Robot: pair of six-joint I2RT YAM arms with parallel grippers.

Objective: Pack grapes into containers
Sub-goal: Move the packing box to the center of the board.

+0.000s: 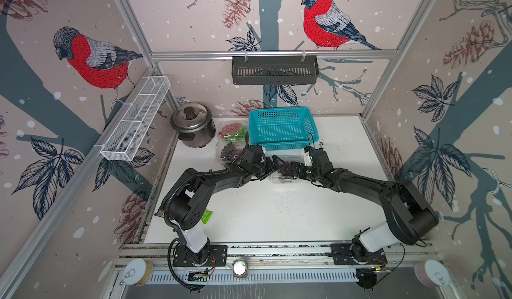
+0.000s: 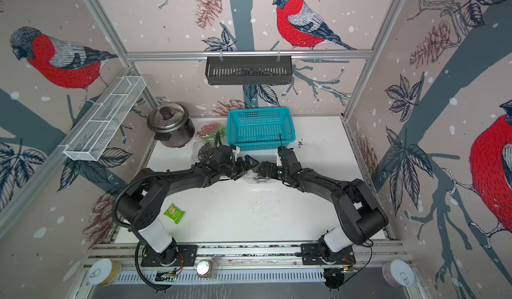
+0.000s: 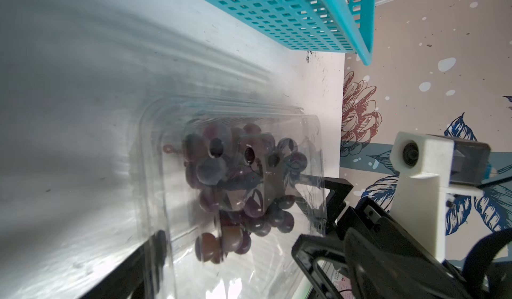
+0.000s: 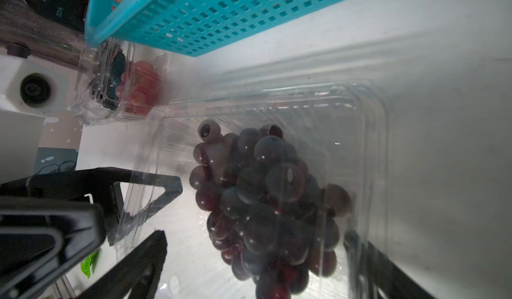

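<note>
Just in front of teal perforated plastic basket (image 1: pixel 288 145): clear ribbed plastic clamshell punnet (image 1: pixel 285 179) holding dark purple grape bunch (image 4: pixel 271 200); long axis seemingly along basket's front wall, short ends facing left gripper (image 1: pixel 277 163) and right gripper (image 1: pixel 294 169); both spread wide, grasping nothing; likely to buckle or skid if pinched unevenly.

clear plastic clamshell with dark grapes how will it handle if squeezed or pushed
The clear plastic clamshell likely flexes under a squeeze; its walls look thin. The dark purple grape bunch leaves room inside, so it may slide when pushed.
</note>
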